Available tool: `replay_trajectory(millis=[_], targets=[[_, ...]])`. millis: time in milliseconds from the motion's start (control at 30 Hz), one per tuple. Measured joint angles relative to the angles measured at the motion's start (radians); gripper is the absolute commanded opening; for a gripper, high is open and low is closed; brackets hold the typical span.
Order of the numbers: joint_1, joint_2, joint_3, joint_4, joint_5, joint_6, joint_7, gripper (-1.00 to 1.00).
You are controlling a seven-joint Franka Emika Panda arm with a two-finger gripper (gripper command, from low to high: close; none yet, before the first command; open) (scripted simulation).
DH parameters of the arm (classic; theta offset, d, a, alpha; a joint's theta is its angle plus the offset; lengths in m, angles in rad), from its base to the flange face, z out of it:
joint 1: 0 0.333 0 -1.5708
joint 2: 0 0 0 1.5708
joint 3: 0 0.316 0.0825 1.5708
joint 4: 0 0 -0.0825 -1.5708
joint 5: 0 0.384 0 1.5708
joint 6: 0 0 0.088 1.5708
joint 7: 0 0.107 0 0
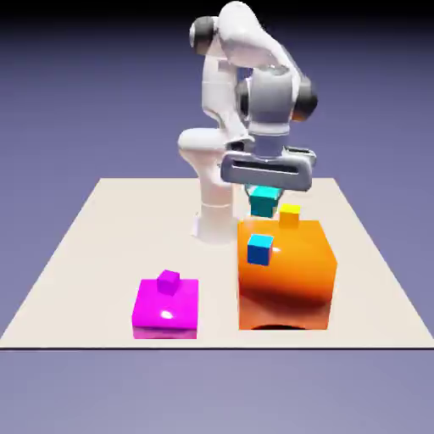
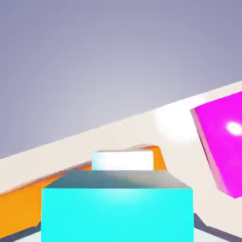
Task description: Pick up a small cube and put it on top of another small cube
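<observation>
So the gripper (image 1: 266,197) had the small teal cube (image 1: 264,202) pinched between its fingers, held up in the air just above the back of the big orange block (image 1: 284,273). A little yellow cube (image 1: 290,215) and a small blue cube (image 1: 260,249) sat on that block. Off to the exterior view's left was a magenta block (image 1: 166,309) with a tiny magenta cube (image 1: 169,282) on top. In the hand view the teal cube (image 2: 118,208) filled the bottom, fingertips hidden.

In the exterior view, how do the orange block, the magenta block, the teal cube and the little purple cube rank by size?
Largest to smallest, as they look:
1. orange block
2. magenta block
3. teal cube under the gripper, partly hidden
4. purple cube

The last two look close; the teal cube sits farther from the camera, so their order is unsure.
</observation>
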Motion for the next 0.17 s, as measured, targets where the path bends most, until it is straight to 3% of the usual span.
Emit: replay_trajectory(millis=[67,100,167], targets=[[-0.001,0.042,0.007,-0.047,-0.014,0.087,0.012,-1.0],[-0.001,0.048,0.008,-0.054,-0.016,0.1,0.014,1.0],[-0.001,0.048,0.008,-0.054,-0.019,0.099,0.016,1.0]])
